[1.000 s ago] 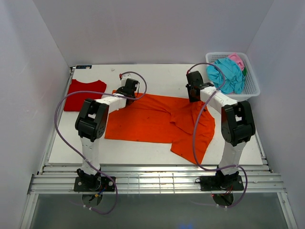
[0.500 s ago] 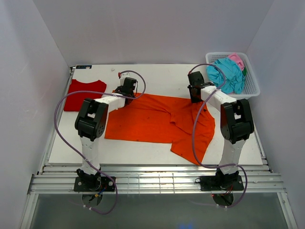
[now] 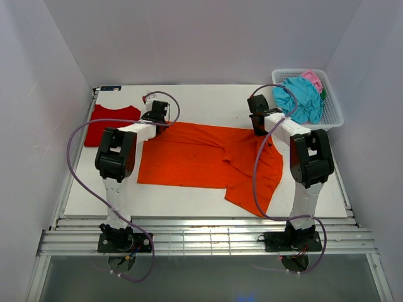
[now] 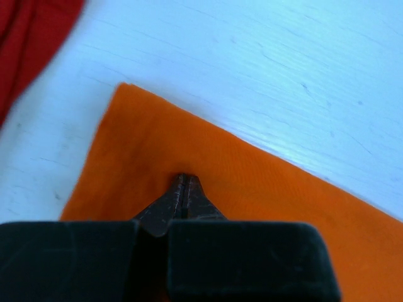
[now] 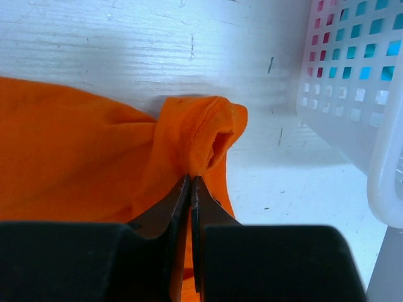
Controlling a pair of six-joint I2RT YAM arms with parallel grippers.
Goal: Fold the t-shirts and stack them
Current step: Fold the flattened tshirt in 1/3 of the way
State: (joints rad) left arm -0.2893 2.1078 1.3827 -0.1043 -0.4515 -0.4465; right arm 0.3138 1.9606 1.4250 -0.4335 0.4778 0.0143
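Observation:
A bright orange t-shirt [image 3: 201, 157] lies spread across the middle of the table, its right part creased and folded over. My left gripper [image 3: 155, 117] is shut at the shirt's far-left corner, tips [image 4: 186, 178] down in the flat orange cloth [image 4: 252, 182]. My right gripper [image 3: 258, 123] is shut on a bunched fold of the orange sleeve [image 5: 201, 135] at the far-right edge. A deep red t-shirt [image 3: 108, 123] lies folded at the far left, its edge showing in the left wrist view [image 4: 25, 44].
A white lattice basket [image 3: 334, 116] stands at the back right, holding a teal shirt [image 3: 299, 97] and a pink one [image 3: 313, 79]. Its wall [image 5: 352, 94] is close to the right of my right gripper. Bare table lies along the near edge.
My left gripper has moved left along the far edge, and the orange corner has gone with it. My right gripper has closed on the sleeve fold.

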